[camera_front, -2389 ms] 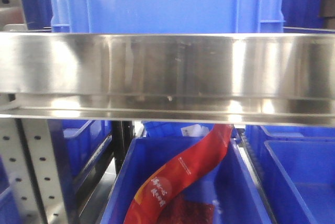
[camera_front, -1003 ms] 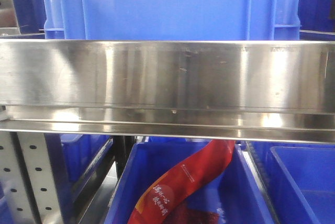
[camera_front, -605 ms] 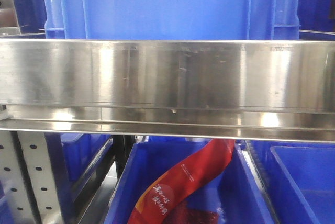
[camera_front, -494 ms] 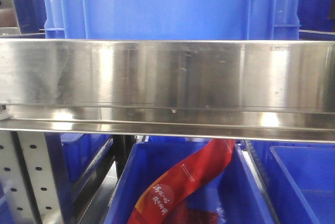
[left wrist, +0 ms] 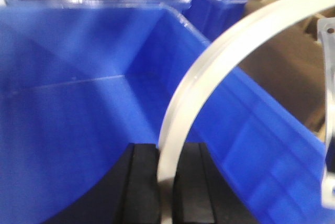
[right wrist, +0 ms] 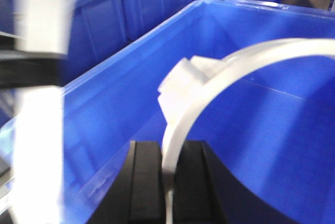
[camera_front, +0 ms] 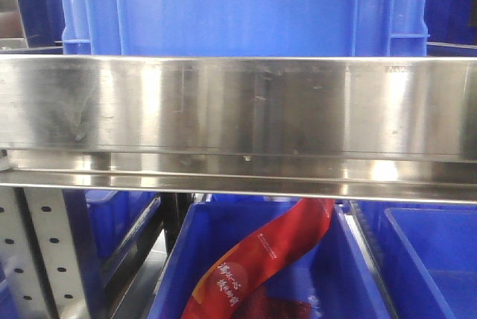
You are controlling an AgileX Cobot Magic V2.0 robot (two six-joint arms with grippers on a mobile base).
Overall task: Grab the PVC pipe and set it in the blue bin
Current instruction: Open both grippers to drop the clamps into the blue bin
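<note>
In the right wrist view my right gripper (right wrist: pixel 168 150) is shut on the PVC pipe (right wrist: pixel 184 84), a white curved band with a blocky tab, and holds it over the inside of a blue bin (right wrist: pixel 261 109). Its far end runs out of frame to the right. In the left wrist view my left gripper (left wrist: pixel 166 153) is shut on a thin, smooth white half-circle strip (left wrist: pixel 220 51). It holds the strip above the floor of a blue bin (left wrist: pixel 73 109). Neither gripper shows in the front view.
A white tab with a small hole (left wrist: pixel 328 29) shows at the right edge. A brown box (left wrist: pixel 282 72) lies in the neighbouring bin. A blurred white upright (right wrist: pixel 39 109) stands at the left. A steel shelf beam (camera_front: pixel 238 110) crosses the front view, with a red packet (camera_front: pixel 261 256) below.
Since 2.4 s ago the steel beam has dropped slightly in the front view and the crate behind looks a little larger. Nothing has visibly moved in the front view over the last second.
</note>
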